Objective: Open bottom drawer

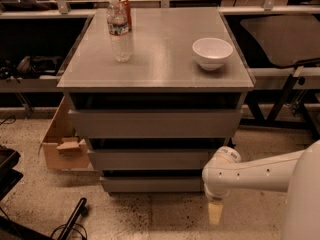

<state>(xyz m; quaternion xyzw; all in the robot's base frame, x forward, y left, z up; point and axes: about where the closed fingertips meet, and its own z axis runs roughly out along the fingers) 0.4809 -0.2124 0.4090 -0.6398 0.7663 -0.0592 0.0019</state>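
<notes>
Speckled floor [160,219] runs along the foot of the grey cabinet [160,64], and a cardboard box [62,151] is tucked against its left side. Your gripper [215,213] hangs tip-down over the floor, just off the cabinet's lower right corner. Spread or pressed together, you can't tell. The bottom drawer [150,184] sits pushed in, lowest of the three fronts, its right edge just left of the gripper and a little above the tip, not touching it. Up top stand a water bottle [120,31] and a white bowl [212,52].
</notes>
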